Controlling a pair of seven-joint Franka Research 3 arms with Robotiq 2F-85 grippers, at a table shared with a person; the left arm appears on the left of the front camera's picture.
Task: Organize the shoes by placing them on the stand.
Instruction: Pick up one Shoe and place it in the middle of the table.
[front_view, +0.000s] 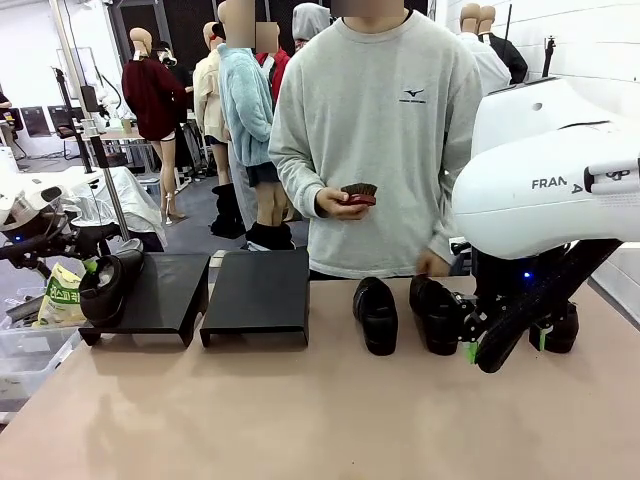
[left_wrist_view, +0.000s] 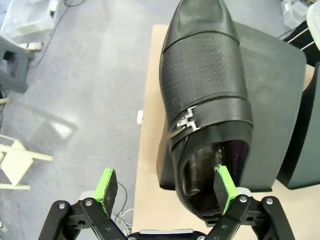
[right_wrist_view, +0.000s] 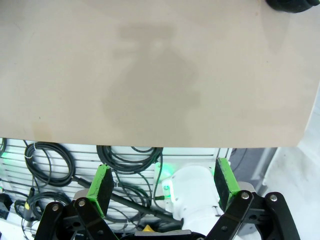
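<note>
While left and right jaws gape, 1 shoe (left_wrist_view: 205, 75) sits on the stand (left_wrist_view: 280, 90) — 3 others (front_view: 376, 315) on the table (front_view: 300, 420).

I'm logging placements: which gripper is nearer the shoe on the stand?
Left. The left gripper sits at the heel end of that shoe, one pad over its opening. The right gripper is across the table, beside another shoe.

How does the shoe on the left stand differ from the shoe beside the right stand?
The stand shoe rests on the left stand; the table shoe stands on the table. The open left tool is at the stand shoe's heel; none touches the table shoe. Both are black.
</note>
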